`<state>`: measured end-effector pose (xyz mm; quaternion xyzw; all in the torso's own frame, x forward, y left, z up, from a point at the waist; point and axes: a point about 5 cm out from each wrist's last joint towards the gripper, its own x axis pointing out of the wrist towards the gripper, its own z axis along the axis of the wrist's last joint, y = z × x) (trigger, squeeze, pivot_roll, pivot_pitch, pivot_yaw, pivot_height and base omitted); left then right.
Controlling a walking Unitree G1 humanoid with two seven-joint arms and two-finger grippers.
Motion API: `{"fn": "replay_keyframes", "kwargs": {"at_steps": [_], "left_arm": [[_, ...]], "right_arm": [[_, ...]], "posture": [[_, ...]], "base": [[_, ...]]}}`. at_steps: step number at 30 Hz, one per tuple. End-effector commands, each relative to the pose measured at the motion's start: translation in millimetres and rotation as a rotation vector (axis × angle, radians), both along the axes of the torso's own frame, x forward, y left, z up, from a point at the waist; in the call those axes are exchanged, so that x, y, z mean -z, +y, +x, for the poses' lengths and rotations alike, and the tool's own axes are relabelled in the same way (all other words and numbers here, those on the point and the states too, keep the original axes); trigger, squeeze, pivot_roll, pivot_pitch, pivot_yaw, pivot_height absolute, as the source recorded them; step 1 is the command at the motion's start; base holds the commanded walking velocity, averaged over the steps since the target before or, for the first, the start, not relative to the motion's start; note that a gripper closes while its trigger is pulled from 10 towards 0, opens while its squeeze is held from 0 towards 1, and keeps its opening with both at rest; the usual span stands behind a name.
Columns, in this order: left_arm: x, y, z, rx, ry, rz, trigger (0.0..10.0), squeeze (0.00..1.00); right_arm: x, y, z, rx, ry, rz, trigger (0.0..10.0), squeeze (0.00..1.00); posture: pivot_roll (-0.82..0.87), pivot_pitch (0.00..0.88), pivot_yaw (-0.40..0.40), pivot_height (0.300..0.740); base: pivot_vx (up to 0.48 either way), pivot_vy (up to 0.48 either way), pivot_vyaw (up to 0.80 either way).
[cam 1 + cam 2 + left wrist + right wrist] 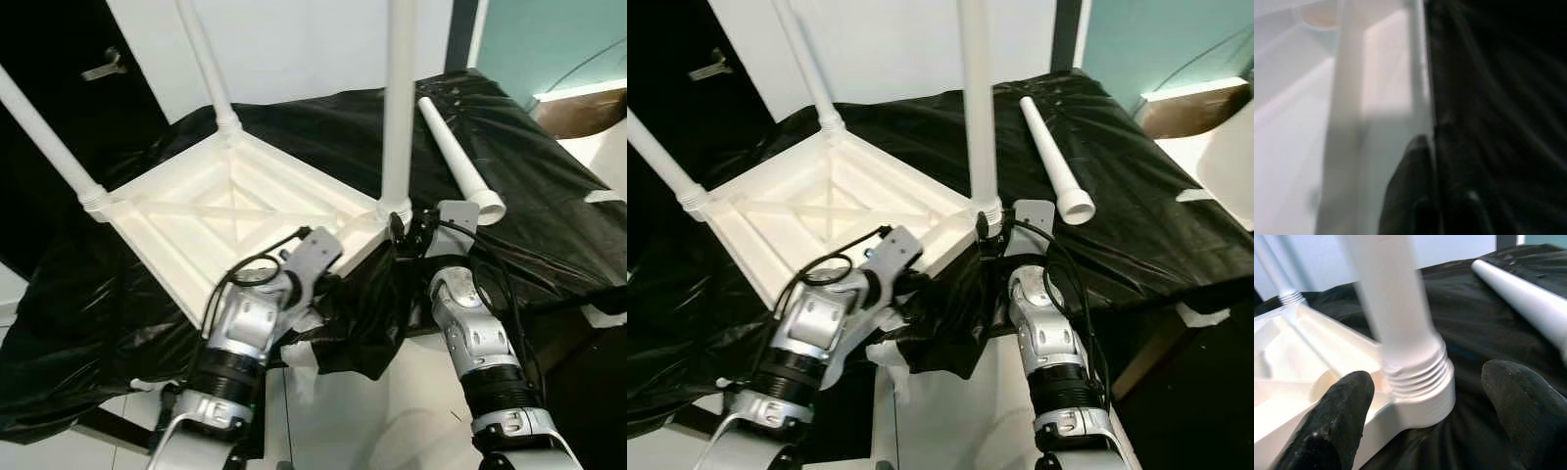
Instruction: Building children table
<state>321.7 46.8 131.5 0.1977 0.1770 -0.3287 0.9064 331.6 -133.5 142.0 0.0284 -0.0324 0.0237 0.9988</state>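
A white plastic tabletop [196,211] lies upside down on a black sheet [323,127]. Three white legs stand up from its corners: one at the left [44,132], one at the back [206,59], one at the right [399,98]. A fourth leg [456,152] lies loose on the sheet to the right. My right gripper [1425,416] is open, its fingertips [1327,421] on either side of the right leg's threaded base [1415,377] without touching it. My left gripper [328,274] is at the tabletop's near right edge, against the rim [1418,98], partly hidden by folds of the sheet.
The sheet covers a low surface whose front edge is just before my arms, with white floor [343,411] below. A dark door with a handle [103,67] stands at the back left, beside a white wall. A brown surface [588,108] is at the far right.
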Motion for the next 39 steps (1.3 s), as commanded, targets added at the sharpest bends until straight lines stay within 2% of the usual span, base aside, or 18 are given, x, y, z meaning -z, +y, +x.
{"fn": "replay_keyframes", "kwargs": {"at_steps": [1, 2, 3, 7, 8, 10, 13, 16, 19, 20, 23, 25, 31, 33, 34, 35, 37, 39], "left_arm": [[-1, 7.9, 7.1, -0.155, -0.087, 0.044, 10.0, 0.00], [-1, 7.9, 7.1, -0.155, -0.087, 0.044, 10.0, 0.00], [-4, 5.5, 7.6, -0.150, -0.090, 0.010, 10.0, 1.00], [-20, 8.6, 11.3, -0.144, -0.123, -0.063, 10.0, 1.00], [-30, 11.6, 13.0, -0.126, -0.153, -0.091, 10.0, 0.00], [-53, 23.6, 12.6, -0.070, -0.223, -0.167, 10.0, 0.00], [-62, 30.5, 10.7, -0.039, -0.260, -0.192, 10.0, 0.00], [-74, 48.9, 8.7, 0.003, -0.333, -0.173, 10.0, 0.00], [-74, 48.9, 8.7, 0.003, -0.333, -0.173, 10.0, 0.00], [-73, 77.6, 14.9, -0.043, -0.382, -0.058, 10.0, 0.00], [-71, 90.3, 18.3, -0.073, -0.391, 0.001, 10.0, 0.00], [-63, 119.7, 24.6, -0.128, -0.395, 0.184, 10.0, 0.00], [-52, 159.6, 27.9, -0.215, -0.366, 0.392, 10.0, 0.00], [-52, 159.6, 27.9, -0.215, -0.366, 0.392, 10.0, 0.00], [-47, 171.2, 27.3, -0.233, -0.351, 0.469, 10.0, 0.00], [-47, 171.2, 27.3, -0.233, -0.351, 0.469, 10.0, 0.00], [-38, 187.4, 22.7, -0.205, -0.319, 0.622, 10.0, 0.00], [-38, 187.4, 22.7, -0.205, -0.319, 0.622, 10.0, 0.00]], "right_arm": [[4, 4.4, 0.0, -0.021, 0.027, 0.012, 10.0, 0.00], [4, 4.4, 0.0, -0.021, 0.027, 0.012, 10.0, 0.00], [5, 4.4, -0.2, -0.024, 0.034, 0.012, 10.0, 0.00], [8, 4.6, -0.6, -0.031, 0.054, 0.003, 10.0, 0.00], [10, 5.0, -1.0, -0.034, 0.063, -0.001, 10.0, 0.00], [15, 7.2, -2.0, -0.038, 0.091, -0.013, 10.0, 0.00], [18, 8.1, -2.3, -0.038, 0.106, -0.016, 10.0, 0.00], [24, 10.6, -2.1, -0.048, 0.141, -0.023, 10.0, 0.00], [24, 10.6, -2.1, -0.048, 0.141, -0.023, 10.0, 0.00], [29, 17.9, -1.3, -0.094, 0.188, -0.023, 10.0, 0.00], [31, 20.8, -0.7, -0.112, 0.203, -0.022, 10.0, 0.00], [32, 24.5, 2.2, -0.123, 0.221, -0.043, 10.0, 0.00], [30, 24.7, 8.6, -0.115, 0.229, -0.058, 10.0, 0.00], [30, 24.7, 8.6, -0.115, 0.229, -0.058, 10.0, 0.00], [28, 23.7, 11.2, -0.112, 0.226, -0.060, 10.0, 0.00], [28, 23.7, 11.2, -0.112, 0.226, -0.060, 10.0, 0.00], [25, 21.4, 16.2, -0.104, 0.222, -0.061, 10.0, 0.00], [25, 21.4, 16.2, -0.104, 0.222, -0.061, 10.0, 0.00]], "posture": [[-0.03, 0.000, 0.127, 0.740], [-0.03, 0.000, 0.127, 0.740], [-0.02, 0.002, 0.126, 0.740], [-0.02, 0.006, 0.125, 0.740], [-0.02, 0.006, 0.125, 0.740], [-0.01, 0.007, 0.122, 0.740], [-0.01, 0.007, 0.122, 0.740], [0.01, 0.008, 0.115, 0.740], [0.01, 0.008, 0.115, 0.740], [0.02, 0.003, 0.111, 0.740], [0.02, 0.000, 0.110, 0.740], [0.02, 0.000, 0.109, 0.740], [0.03, 0.000, 0.112, 0.740], [0.03, 0.000, 0.112, 0.740], [0.03, 0.000, 0.111, 0.740], [0.03, 0.000, 0.111, 0.740], [0.03, 0.000, 0.110, 0.740], [0.03, 0.000, 0.110, 0.740]], "base": [[0.000, 0.000, 0.00], [0.000, 0.000, 0.00], [0.000, 0.000, 0.00], [0.000, 0.000, 0.00], [0.000, 0.000, 0.00], [0.000, 0.000, 0.00], [0.000, 0.000, 0.00], [0.000, 0.000, 0.00], [0.000, 0.000, 0.00], [0.000, 0.000, 0.00], [0.000, 0.000, 0.00], [0.000, 0.000, 0.00], [0.000, 0.000, 0.00], [0.000, 0.000, 0.00], [0.000, 0.000, 0.00], [0.000, 0.000, 0.00], [0.000, 0.000, 0.00], [0.000, 0.000, 0.00]]}}
